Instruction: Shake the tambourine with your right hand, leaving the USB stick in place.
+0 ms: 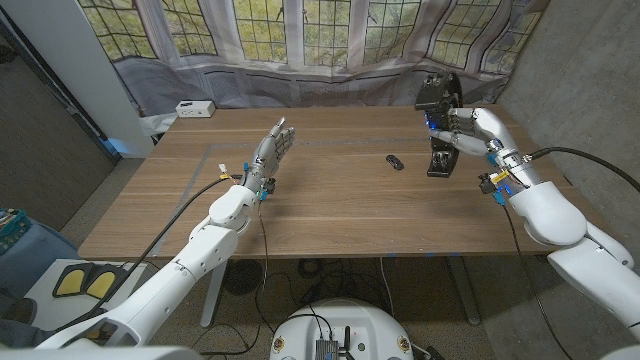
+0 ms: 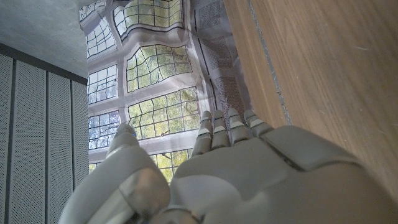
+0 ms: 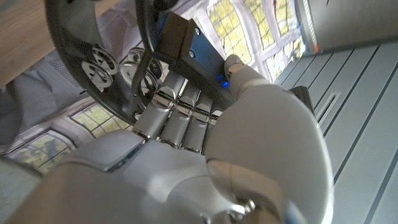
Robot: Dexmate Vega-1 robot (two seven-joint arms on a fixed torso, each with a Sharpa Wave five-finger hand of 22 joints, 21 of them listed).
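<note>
My right hand (image 1: 468,127) grips a black tambourine (image 1: 440,96) on edge at the table's far right, its lower rim clear of the wood. In the right wrist view my fingers (image 3: 177,115) wrap the tambourine's black rim (image 3: 68,37), with silver jingles (image 3: 99,59) showing. A small dark USB stick (image 1: 395,161) lies on the table just left of the tambourine, apart from it. My left hand (image 1: 272,148) stands open above the table's left middle, fingers straight and holding nothing; the left wrist view shows the left hand (image 2: 236,174) over the wood.
A small white box (image 1: 194,108) sits at the wooden table's (image 1: 330,215) back left corner. A curtain printed with windows (image 1: 320,35) hangs behind. A blue seat (image 1: 20,245) stands off the table's left side.
</note>
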